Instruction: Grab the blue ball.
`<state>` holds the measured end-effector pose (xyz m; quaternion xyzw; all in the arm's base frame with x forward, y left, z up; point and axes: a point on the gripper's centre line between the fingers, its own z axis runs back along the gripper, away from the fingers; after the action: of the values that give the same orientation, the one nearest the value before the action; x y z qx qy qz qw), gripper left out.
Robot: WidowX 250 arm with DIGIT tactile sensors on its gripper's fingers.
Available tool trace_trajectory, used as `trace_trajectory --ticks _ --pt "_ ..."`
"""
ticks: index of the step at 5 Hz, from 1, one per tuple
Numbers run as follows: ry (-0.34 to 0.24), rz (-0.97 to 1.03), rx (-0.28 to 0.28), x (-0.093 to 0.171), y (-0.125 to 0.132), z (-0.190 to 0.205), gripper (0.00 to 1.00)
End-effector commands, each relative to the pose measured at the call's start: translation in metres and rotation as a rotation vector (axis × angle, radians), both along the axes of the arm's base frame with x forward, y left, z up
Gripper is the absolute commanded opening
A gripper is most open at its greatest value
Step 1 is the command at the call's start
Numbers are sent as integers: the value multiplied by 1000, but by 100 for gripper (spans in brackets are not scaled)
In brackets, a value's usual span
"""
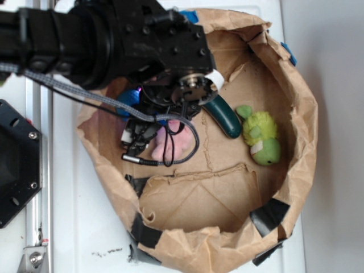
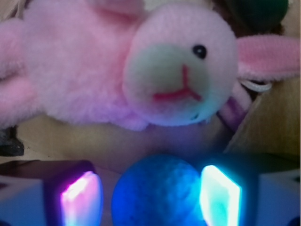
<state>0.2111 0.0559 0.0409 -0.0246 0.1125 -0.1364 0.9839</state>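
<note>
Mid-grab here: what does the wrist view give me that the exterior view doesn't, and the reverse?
Wrist only: the blue ball sits between the two lit fingers of the gripper, and the pink bunny's face. Exterior only: the paper bag's wall, the yellow-green plush and the whole dark green cucumber-shaped thing. Both: the pink bunny and the ball, mostly hidden by the arm in the exterior view.

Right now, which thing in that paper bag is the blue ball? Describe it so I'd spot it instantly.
Inside the crumpled brown paper bag, find the pink bunny. The blue ball lies beside it, between the gripper fingers. It is the only round blue thing; the others are pink or green.
</note>
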Motion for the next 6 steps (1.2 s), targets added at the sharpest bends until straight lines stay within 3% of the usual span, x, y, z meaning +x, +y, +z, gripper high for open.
trace_trajectory --ticks 1,4,6 --pt "-53 -7 22 11 -5 14 0" --pt "-100 -10 46 8 -10 23 0" --pt "-297 35 50 48 -24 103 0"
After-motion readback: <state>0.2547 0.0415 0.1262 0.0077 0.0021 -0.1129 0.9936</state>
